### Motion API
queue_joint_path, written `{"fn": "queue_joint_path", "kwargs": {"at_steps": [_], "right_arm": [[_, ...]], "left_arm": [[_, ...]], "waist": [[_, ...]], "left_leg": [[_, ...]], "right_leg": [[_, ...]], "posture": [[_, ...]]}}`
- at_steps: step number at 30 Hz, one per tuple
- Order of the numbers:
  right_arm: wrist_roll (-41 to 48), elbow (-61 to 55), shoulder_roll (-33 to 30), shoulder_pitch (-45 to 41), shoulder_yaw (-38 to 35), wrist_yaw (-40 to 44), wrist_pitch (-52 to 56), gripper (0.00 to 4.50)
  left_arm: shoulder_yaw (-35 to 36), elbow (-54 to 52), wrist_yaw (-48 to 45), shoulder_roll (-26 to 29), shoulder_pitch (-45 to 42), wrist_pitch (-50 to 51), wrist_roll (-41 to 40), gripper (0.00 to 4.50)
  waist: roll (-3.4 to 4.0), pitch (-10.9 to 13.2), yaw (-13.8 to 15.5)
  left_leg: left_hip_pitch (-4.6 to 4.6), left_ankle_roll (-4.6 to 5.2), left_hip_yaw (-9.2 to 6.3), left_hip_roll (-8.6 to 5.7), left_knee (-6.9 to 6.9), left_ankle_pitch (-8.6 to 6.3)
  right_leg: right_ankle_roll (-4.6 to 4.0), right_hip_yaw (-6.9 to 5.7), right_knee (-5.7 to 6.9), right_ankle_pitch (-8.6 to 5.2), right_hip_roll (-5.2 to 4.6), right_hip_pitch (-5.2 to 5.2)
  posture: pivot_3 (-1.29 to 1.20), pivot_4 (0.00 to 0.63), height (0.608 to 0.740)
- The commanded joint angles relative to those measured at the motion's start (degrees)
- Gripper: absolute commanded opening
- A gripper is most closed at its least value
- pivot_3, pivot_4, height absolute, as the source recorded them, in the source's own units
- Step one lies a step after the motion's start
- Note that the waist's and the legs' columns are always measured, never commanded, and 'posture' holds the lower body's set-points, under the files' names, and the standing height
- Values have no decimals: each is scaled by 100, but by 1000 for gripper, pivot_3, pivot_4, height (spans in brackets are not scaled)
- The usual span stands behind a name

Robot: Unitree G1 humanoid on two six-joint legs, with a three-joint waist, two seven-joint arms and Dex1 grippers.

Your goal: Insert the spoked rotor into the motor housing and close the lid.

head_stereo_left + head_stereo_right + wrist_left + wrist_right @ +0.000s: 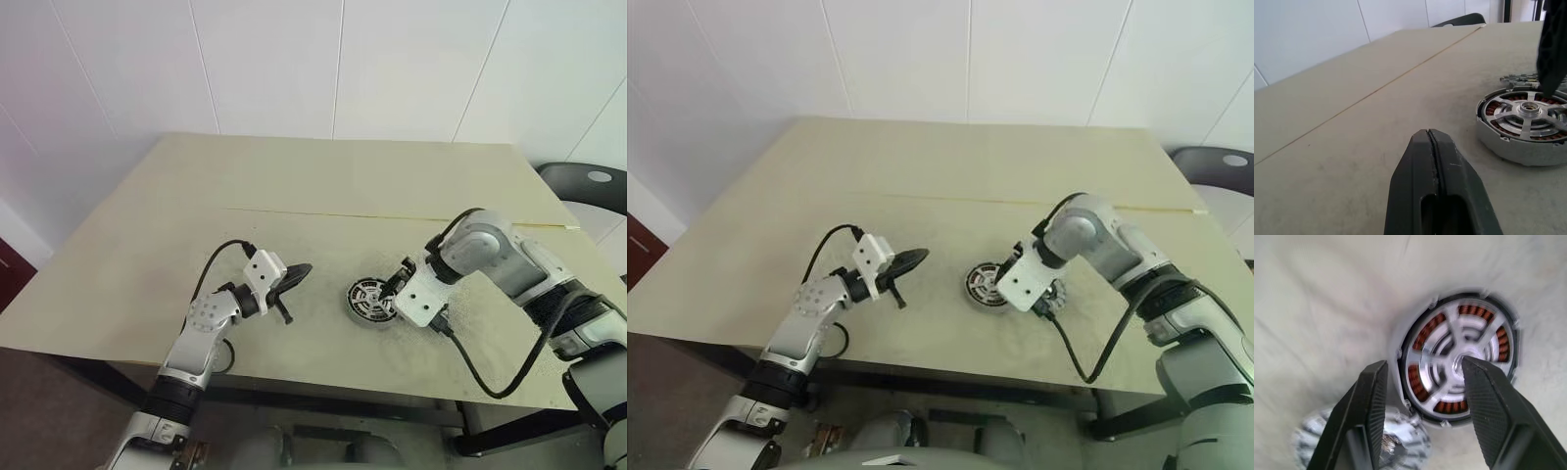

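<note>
Near the desk's (294, 157) front edge, the left pincer (297, 273) lies level, fingers pressed together, empty. Beside it, the right pincer (1422, 382) points steeply down, fingers parted, above the round silver motor housing (367, 300) with coppery windings. A ribbed grey lid (1396, 443) rests just beside it. Beyond lies bare beige desk.

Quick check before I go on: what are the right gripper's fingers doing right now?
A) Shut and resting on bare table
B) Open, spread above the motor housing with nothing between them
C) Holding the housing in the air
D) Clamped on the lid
B: in the right wrist view the right gripper has its two fingers apart over the motor housing, which lies on the table, nothing gripped.
</note>
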Motion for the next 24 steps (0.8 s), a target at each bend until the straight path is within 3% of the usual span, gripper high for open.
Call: {"fn": "queue_joint_path", "kwargs": {"at_steps": [1, 5, 9, 13, 19, 24], "right_arm": [[893, -262, 22, -184, -509, 244, 1038, 2459], [2277, -351, 605, -252, -1534, -533, 4101, 2459], [3500, -491, 691, 20, -2456, -1219, 7079, 2459], [4467, -652, 915, 439, -3305, -1960, 9205, 2459], [4835, 74, 2032, 211, -5270, -3725, 11248, 2459], [5687, 612, 1976, 483, -5605, -4748, 11399, 2459]], "left_arm": [[-4, -69, 7, -22, -108, -132, 19, 0], [-18, -112, 38, -78, -79, -132, 31, 0], [-20, -253, -60, -154, -6, -218, -105, 0], [96, -684, -420, -216, 47, -64, -721, 0], [80, -1115, -739, -117, 79, 459, -1192, 0], [80, -1347, -936, 193, 306, 745, -1251, 0]], "waist": [[0, 0, -1], [0, -1, -20], [-1, -1, 36], [-3, -3, 8], [9, -10, -47], [13, -12, -37]], "left_leg": [[0, 0, 0, 0, 0, 0], [4, -1, 1, 2, -1, 0], [-3, -1, 0, 3, -2, 0], [-17, 8, 10, -7, -7, -6], [-26, 5, 28, -2, -4, -2], [-28, 4, 27, -3, -5, 0]], "right_leg": [[0, 0, 0, 0, 0, 0], [0, 0, 4, 0, -3, 0], [-1, -7, 7, 0, -8, -5], [-1, -29, -6, 0, -49, -17], [18, -121, 25, 11, -118, -47], [14, -124, 22, 9, -120, -46]], "posture": [[0, 0, 740], [0, 0, 740], [0, 0, 740], [0, 0, 740], [0, 0, 740], [0, 0, 740]]}}
